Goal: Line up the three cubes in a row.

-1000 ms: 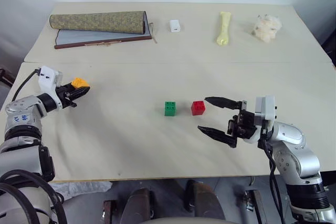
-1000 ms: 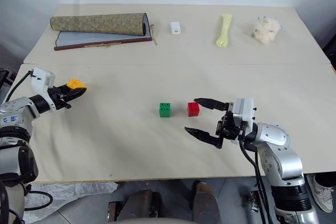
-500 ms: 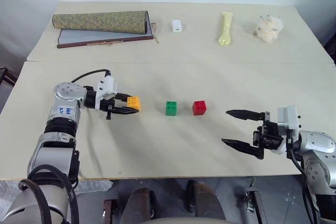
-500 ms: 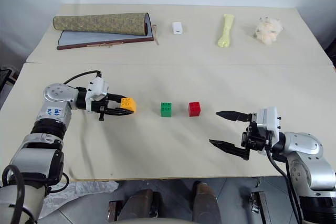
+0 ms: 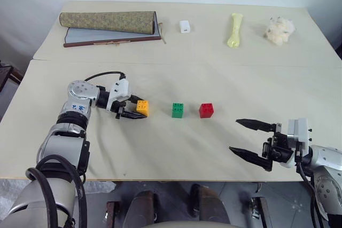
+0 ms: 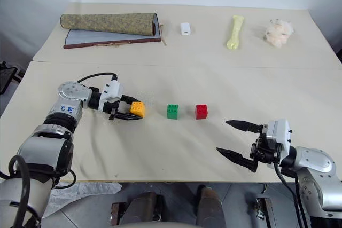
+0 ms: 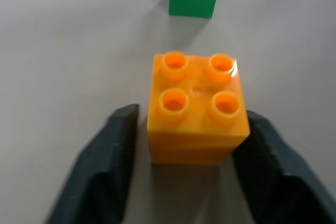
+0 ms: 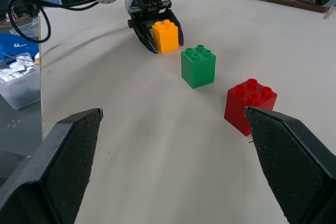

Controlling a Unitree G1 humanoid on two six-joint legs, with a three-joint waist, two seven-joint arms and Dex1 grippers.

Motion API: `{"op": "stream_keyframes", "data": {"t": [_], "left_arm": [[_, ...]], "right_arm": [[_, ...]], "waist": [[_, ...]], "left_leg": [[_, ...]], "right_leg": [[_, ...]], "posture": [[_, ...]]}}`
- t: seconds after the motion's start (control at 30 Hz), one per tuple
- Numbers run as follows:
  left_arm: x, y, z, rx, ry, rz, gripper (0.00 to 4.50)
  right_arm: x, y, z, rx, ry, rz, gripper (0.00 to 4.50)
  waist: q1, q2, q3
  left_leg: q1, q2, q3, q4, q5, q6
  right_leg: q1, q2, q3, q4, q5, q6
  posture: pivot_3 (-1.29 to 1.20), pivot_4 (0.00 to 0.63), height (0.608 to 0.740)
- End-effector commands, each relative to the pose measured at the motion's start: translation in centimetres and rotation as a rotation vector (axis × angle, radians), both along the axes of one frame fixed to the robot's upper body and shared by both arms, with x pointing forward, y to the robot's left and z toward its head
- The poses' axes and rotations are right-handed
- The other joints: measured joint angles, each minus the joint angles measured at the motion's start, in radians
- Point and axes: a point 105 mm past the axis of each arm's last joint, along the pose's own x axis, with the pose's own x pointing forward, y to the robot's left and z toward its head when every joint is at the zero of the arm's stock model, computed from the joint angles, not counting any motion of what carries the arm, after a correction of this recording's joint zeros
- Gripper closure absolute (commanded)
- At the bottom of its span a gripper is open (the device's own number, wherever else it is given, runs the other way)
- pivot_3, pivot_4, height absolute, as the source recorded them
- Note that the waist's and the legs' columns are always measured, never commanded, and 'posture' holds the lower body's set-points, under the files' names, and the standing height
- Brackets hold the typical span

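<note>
The left claw stands left of centre in the head view, its fingers parted to either side of the orange cube, a gap showing on one side. The cube sits on the table, in line with the green cube and red cube at centre. The right claw, lower right, gapes wide, empty. The cubes look light, rigid and slick; flat side faces suit pinching best.

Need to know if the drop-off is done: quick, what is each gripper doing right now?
Left gripper: open, fingers either side of the orange cube, which sits on the table.
Right gripper: wide open, empty.
</note>
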Motion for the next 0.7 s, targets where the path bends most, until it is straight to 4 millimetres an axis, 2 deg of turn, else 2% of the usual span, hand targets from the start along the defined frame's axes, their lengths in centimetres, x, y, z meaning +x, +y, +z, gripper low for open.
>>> {"op": "stream_keyframes", "data": {"t": [0.03, 0.1, 0.27, 0.3, 0.4, 0.53, 0.7], "left_arm": [[0.4, 0.6, 1.6, -0.041, -0.062, 0.021, 0.64], [0.3, 1.3, 2.6, -0.109, -0.071, 0.037, 0.05], [-2.2, 5.3, 4.2, -0.243, -0.085, 0.089, 0.02], [-3.3, 6.8, 4.2, -0.251, -0.088, 0.138, 0.02], [-6.2, 9.6, 4.7, -0.289, -0.095, 0.246, 0.02], [-8.3, 10.4, 4.9, -0.318, -0.086, 0.313, 0.02], [-9.9, 10.3, 3.7, -0.308, -0.098, 0.383, 0.02]], "right_arm": [[0.0, 0.1, 0.9, 0.014, -0.058, 0.011, 0.00], [0.1, -0.1, 0.8, 0.016, -0.056, 0.014, 0.00], [0.7, -1.0, 1.6, 0.053, -0.070, 0.069, 0.00], [1.0, -1.2, 1.9, 0.065, -0.075, 0.084, 0.00], [1.3, -1.4, 2.4, 0.061, -0.090, 0.133, 0.00], [2.0, -1.6, 2.9, 0.066, -0.111, 0.163, 0.00], [3.5, -2.2, 2.7, 0.062, -0.096, 0.188, 0.00]], "waist": [[0.001, 0.000, 0.000], [0.000, 0.000, 0.000], [-0.023, 0.000, 0.000], [-0.029, 0.000, 0.000], [-0.044, 0.001, 0.000], [-0.023, 0.001, 0.000], [-0.006, 0.001, 0.000]], "left_leg": [[0.000, 0.000, 0.000, 0.000, 0.000, 0.000], [0.000, 0.000, 0.000, 0.000, 0.000, 0.000], [0.001, 0.001, 0.000, -0.001, 0.000, 0.000], [0.001, 0.001, 0.000, -0.001, 0.000, 0.000], [0.002, 0.002, -0.001, -0.001, 0.000, 0.000], [0.001, 0.003, -0.002, 0.001, 0.000, 0.000], [0.003, 0.002, -0.003, 0.003, 0.000, 0.000]], "right_leg": [[0.000, 0.000, 0.000, 0.000, 0.000, 0.000], [0.000, 0.000, 0.000, 0.000, 0.000, 0.000], [0.000, 0.000, 0.001, 0.000, 0.000, 0.000], [0.000, 0.000, 0.000, 0.000, 0.000, 0.000], [0.000, 0.000, 0.001, 0.001, 0.000, 0.000], [0.000, 0.000, 0.000, 0.001, 0.000, -0.001], [0.003, -0.001, 0.000, 0.002, 0.000, -0.002]], "posture": [[0.00, 0.150, 0.740], [0.00, 0.150, 0.740], [0.00, 0.150, 0.740], [0.00, 0.150, 0.740], [0.00, 0.150, 0.740], [0.00, 0.150, 0.740], [0.00, 0.150, 0.740]]}}
